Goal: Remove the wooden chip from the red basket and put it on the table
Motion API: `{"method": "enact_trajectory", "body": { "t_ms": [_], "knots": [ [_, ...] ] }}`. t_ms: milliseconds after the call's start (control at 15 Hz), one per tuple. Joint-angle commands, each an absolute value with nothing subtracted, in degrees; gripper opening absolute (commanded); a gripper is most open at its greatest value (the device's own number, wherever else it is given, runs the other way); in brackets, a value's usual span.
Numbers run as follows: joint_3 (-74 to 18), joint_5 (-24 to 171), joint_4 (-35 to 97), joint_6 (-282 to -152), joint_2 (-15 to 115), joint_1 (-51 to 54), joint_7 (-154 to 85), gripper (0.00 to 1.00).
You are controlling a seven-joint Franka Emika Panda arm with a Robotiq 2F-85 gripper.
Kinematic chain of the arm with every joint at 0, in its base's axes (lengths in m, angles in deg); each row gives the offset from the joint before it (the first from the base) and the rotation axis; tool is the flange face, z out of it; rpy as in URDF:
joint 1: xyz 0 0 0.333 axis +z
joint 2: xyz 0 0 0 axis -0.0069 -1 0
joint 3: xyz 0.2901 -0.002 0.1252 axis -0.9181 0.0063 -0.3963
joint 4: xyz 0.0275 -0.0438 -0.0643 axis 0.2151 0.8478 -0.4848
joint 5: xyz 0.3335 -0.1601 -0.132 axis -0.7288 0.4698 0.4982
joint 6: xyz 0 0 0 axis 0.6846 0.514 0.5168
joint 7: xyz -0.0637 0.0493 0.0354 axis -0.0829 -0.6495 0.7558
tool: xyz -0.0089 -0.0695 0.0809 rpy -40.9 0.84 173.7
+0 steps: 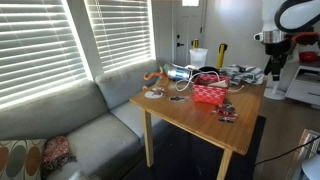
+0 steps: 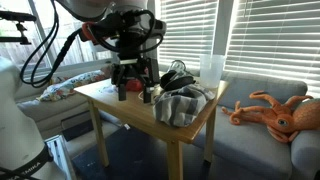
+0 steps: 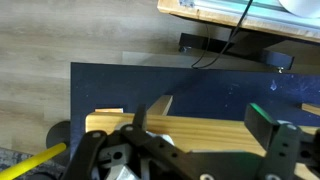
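The red basket (image 1: 210,92) stands on the light-wood table (image 1: 190,116) near its middle, with cables and small items around it. I cannot make out the wooden chip in any view. My gripper (image 1: 272,68) hangs off the arm at the table's far edge, apart from the basket. It also shows in an exterior view (image 2: 134,86), high over the table (image 2: 150,113). In the wrist view my gripper (image 3: 203,118) has its two fingers spread wide with nothing between them. They are over the table's edge (image 3: 225,132) and a dark blue rug (image 3: 120,85).
A grey crumpled cloth (image 2: 180,105) and a white pitcher (image 2: 212,68) sit on the table. An orange curved item (image 1: 152,75) lies at its far corner. A grey sofa (image 1: 80,120) runs along the windows, with an orange plush octopus (image 2: 272,112) on it.
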State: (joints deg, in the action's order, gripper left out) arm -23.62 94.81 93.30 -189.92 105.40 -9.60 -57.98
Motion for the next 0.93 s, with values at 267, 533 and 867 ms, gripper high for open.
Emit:
{"method": "enact_trajectory", "body": {
  "t_ms": [267, 533, 867],
  "knots": [
    [-22.80, 95.25, 93.19, -189.59, 105.47, -8.64, -57.53, 1.00],
    [-23.85, 93.55, 92.16, -188.14, 105.40, -7.76, -56.43, 1.00],
    [-28.66, 82.69, 87.35, -177.80, 106.95, -0.03, -53.68, 1.00]
  ]
}}
